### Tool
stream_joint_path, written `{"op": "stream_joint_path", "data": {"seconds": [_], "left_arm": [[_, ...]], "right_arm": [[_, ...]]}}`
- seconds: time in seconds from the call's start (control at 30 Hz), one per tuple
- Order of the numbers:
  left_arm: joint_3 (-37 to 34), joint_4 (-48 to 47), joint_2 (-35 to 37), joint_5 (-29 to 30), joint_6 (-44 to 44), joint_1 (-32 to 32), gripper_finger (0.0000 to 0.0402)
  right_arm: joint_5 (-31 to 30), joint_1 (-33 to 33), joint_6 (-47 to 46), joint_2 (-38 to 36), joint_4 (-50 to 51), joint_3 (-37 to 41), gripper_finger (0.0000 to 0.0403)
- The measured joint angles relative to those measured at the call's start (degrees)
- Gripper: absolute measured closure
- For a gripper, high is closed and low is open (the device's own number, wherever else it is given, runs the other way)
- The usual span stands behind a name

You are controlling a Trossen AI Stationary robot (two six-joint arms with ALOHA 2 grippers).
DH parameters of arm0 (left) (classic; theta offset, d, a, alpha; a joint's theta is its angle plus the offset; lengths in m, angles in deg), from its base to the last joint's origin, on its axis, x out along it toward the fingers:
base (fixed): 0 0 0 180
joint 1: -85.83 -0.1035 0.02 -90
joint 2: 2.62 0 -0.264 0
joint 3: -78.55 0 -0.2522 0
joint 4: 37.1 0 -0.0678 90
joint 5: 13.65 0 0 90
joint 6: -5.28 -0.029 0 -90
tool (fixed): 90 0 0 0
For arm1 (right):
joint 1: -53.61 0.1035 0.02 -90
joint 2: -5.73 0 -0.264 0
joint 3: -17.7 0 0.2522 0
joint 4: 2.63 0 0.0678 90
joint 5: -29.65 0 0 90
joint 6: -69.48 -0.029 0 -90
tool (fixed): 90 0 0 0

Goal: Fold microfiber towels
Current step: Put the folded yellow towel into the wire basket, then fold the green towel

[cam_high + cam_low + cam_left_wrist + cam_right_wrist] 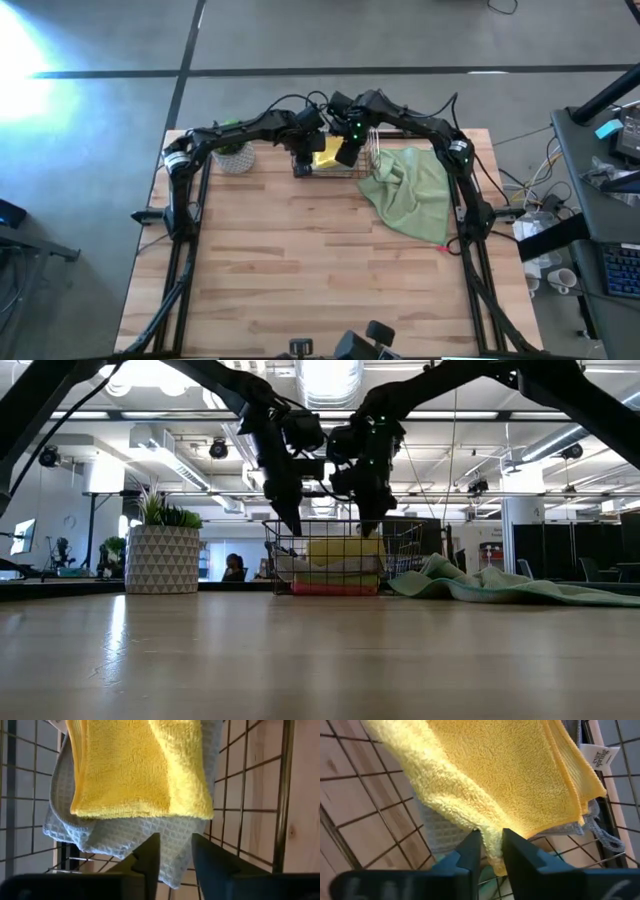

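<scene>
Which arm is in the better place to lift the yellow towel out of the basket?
Probably the right. Its tool has both fingers around an edge of the yellow towel in the basket. The left tool sits at the grey towel beneath.

The desk (300, 260) is a light wooden plank surface, bare across its near and middle area. Along its far edge three items rest directly on it: a white patterned plant pot (234, 158) at the far left, a copper wire basket (345, 160) at the far centre, and a pale sage green towel (412, 190) lying crumpled and spread out at the far right. The towel's edge lies against the right side of the basket and extends toward the desk's right edge.
</scene>
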Motion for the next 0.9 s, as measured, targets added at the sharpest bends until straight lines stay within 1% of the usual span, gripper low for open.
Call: {"op": "stream_joint_path", "data": {"seconds": [0.1,0.2,0.33,0.43,0.57,0.73,0.8,0.9], "left_arm": [[0.0,-0.29,0.0,0.0,0.02,-0.02,0.028],[0.02,-0.46,0.06,-0.02,0.02,0.0,0.0261],[0.02,-0.94,0.8,0.0,-0.02,0.0,0.0254],[0.06,-0.9,2.3,0.03,-0.03,0.0,0.0254],[0.13,-0.85,4.83,0.66,-0.02,0.0,0.0254],[-0.03,-0.61,8.51,1.11,1.22,-0.07,0.0254],[-0.58,-0.2,9.52,1.11,3.63,-0.09,0.0254],[-1.93,0.03,10.98,1.09,6.92,0.2,0.0254]], "right_arm": [[0.27,0.03,-1.72,-0.03,-0.22,0.0,0.0303],[0.55,0.03,-3.65,-0.54,0.11,0.0,0.0272],[1.1,0.1,-4.88,-1.69,2.87,-0.08,0.0239],[1.2,0.1,-5.9,-2.68,4.37,-0.54,0.0222],[1.26,0.1,-6.55,-5.44,6.32,-1.11,0.0214],[1.27,0.51,-6.11,-11.43,10.91,-0.52,0.0218],[1.25,1.17,-6.94,-14.32,11.58,1.06,0.0221],[1.27,2.95,-9.42,-19.44,9.26,6.35,0.0224]]}}
